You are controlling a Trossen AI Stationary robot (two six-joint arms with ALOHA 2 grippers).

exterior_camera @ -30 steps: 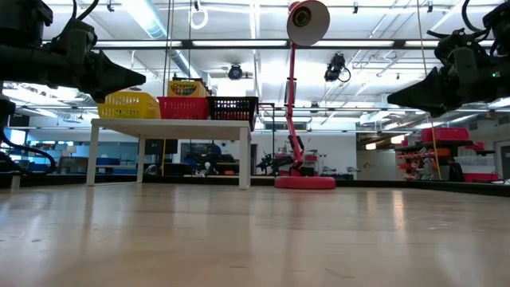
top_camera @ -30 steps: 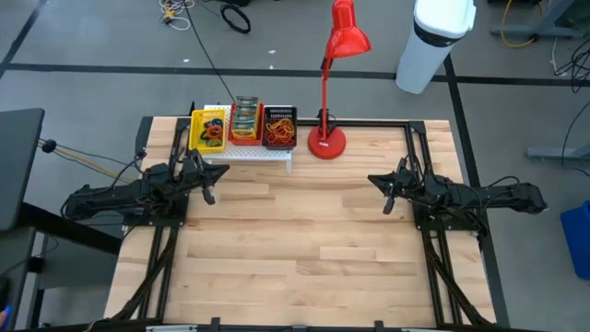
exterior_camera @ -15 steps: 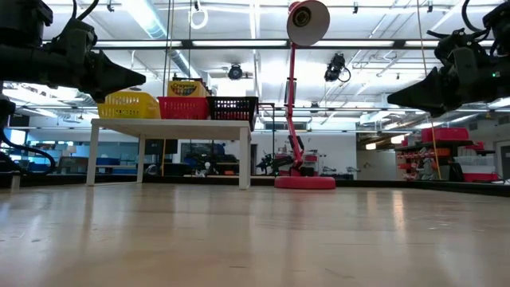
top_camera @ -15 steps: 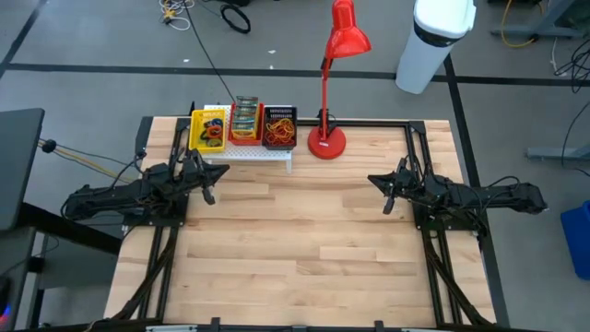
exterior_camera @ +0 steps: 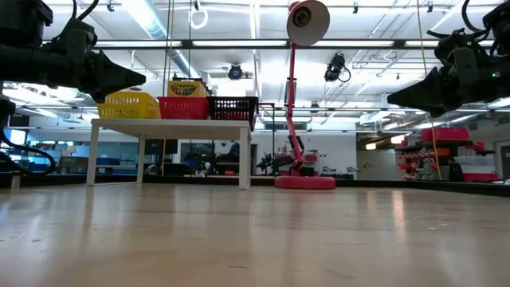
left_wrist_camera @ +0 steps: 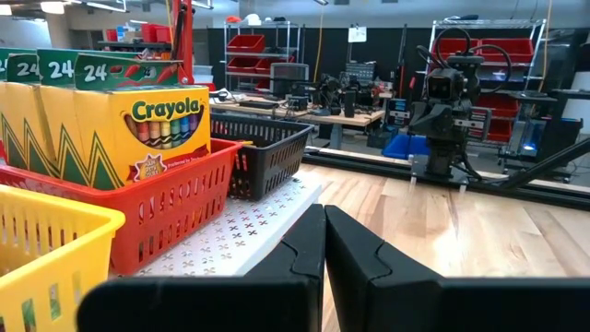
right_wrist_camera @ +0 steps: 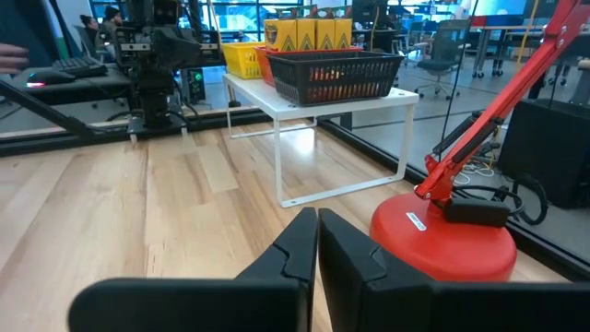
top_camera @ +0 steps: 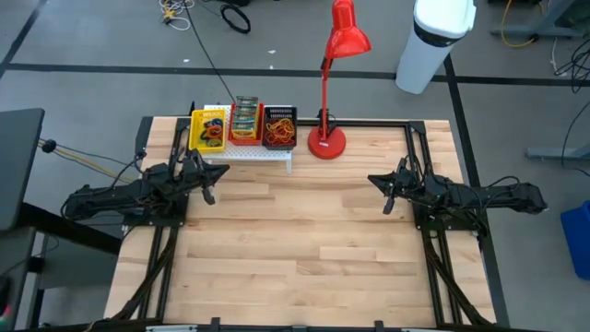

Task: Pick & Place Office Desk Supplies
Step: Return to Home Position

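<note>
The left gripper [top_camera: 209, 192] hangs over the wooden table [top_camera: 304, 258], in the middle left of the high view. It is near the front of the white rack [top_camera: 263, 153]. Its two fingers are pressed tight together and hold nothing. The right gripper [top_camera: 387, 201] hangs over the table in the middle right of the high view, well apart from the left one. Its two fingers are also pressed together, with nothing between them. Both grippers point in toward the middle of the table.

The white rack stands at the upper left of the table in the high view. Three bins sit on it in a row, touching side by side. The yellow bin [top_camera: 208, 130] is on the left, the red bin [top_camera: 245, 120] is in the middle and the black bin [top_camera: 279, 127] is on the right. The crayon boxes [left_wrist_camera: 138, 120] stand upright in the red bin, and their tops stick up over its rim. A tangle of red and orange rubber bands [top_camera: 279, 117] lies in the black bin. Something orange lies in the yellow bin, but it is too small to tell what it is.

The red desk lamp [top_camera: 327, 138] stands just right of the rack, with its round foot on the table.
</note>
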